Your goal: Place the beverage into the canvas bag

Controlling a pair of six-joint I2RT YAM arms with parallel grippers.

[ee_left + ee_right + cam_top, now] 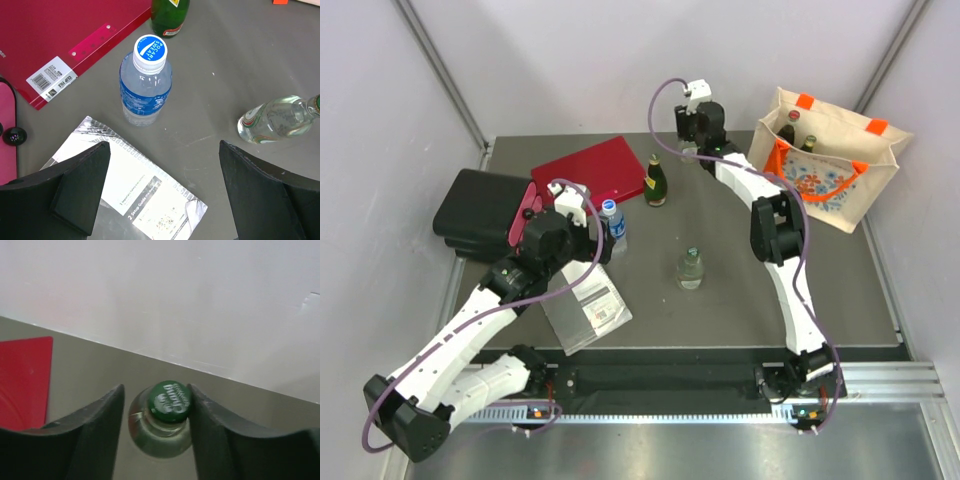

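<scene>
Outstretched right arm [786, 285], right gripper [156, 392] flanking green-capped bottle [170, 402], left gripper [164, 148] agape

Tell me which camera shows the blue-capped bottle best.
Left wrist: the blue-capped bottle stands upright near the centre, large, its cap lettering readable. The top external view shows it small, from above, with no lettering legible. The right wrist view does not show it.

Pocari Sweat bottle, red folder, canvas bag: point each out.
Pocari Sweat bottle [150, 50], left wrist view, on its blue-and-white cap.
red folder [592, 168], top external view, middle of its cover.
canvas bag [820, 188], top external view, on the floral print of its side wall.
</scene>
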